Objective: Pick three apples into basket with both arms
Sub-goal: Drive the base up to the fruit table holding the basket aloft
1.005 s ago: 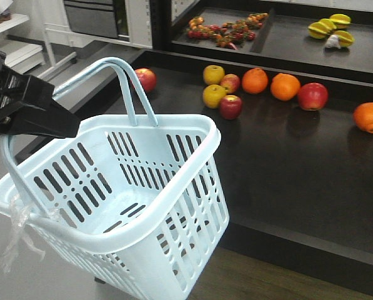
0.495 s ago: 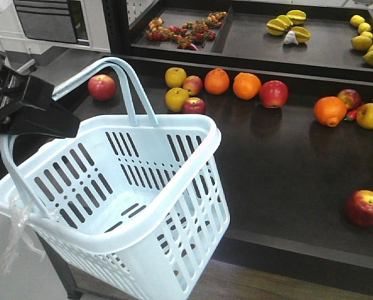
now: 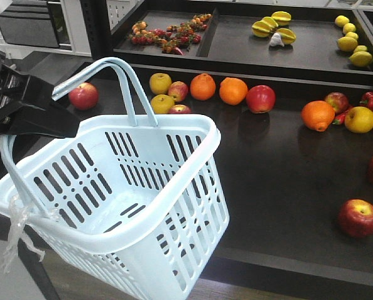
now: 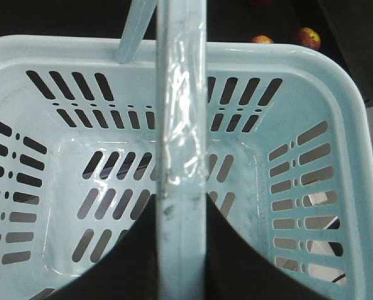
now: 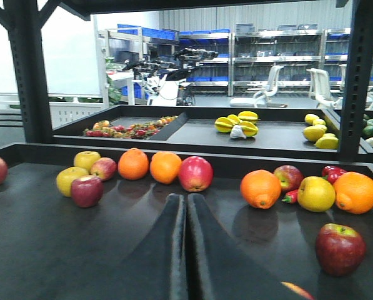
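The basket (image 3: 211,134) is suspended by a handle pinched in the left gripper (image 4: 181,215), so that its mouth is presented open beside the shelf (image 3: 286,169). The right gripper (image 5: 186,209), pressed together and empty, is aimed over the shelf, where the apples (image 3: 260,98) lie; none is in the basket.

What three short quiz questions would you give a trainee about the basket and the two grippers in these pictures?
1. True or false: the basket has nothing inside it.
2. The left gripper is shut on: A) the handle, B) the basket's side wall, C) nothing.
3. Fill in the missing word: the jaws of the right gripper are ____ (open or shut), with nothing between them.

Key: 1 true; 2 A; 3 shut.
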Controlling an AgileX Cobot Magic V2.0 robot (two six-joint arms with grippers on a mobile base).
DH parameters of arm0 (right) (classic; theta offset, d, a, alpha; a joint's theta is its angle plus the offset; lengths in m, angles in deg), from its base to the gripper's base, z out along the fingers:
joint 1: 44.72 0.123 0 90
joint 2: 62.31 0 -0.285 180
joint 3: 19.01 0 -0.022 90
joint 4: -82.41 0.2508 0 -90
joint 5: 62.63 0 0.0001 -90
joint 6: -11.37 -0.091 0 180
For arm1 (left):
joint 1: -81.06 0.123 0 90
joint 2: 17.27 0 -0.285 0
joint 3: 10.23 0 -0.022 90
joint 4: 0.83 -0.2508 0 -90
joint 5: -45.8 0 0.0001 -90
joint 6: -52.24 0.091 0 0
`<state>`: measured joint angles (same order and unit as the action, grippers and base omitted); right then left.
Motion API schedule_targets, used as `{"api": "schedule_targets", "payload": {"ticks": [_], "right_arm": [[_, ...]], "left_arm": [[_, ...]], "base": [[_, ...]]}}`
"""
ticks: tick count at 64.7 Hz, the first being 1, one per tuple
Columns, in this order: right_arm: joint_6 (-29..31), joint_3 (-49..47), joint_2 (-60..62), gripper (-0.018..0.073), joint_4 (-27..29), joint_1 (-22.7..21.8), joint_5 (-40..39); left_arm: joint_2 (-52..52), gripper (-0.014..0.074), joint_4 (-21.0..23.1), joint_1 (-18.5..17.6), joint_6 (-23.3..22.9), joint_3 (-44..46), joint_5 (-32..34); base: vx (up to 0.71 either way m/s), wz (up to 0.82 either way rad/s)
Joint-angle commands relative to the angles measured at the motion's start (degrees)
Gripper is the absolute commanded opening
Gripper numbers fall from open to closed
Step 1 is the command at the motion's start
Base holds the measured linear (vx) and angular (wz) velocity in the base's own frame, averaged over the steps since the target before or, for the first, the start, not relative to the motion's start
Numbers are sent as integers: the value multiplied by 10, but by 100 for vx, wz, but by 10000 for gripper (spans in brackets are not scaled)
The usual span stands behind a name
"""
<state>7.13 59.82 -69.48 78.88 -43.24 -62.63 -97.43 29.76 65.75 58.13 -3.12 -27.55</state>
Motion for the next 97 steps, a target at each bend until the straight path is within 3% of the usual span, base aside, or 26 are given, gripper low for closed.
{"api": "schedule_targets", "payload": {"ticks": [1,97], "right_arm": [[5,8,6,-5,0,-3,-42],[5,8,6,-5,0,-3,-41]], "left_arm": [[15,-7,34,-3,-5,13,17],[15,-7,34,-3,-5,13,17]], "base": [[12,-12],[8,-12]]}}
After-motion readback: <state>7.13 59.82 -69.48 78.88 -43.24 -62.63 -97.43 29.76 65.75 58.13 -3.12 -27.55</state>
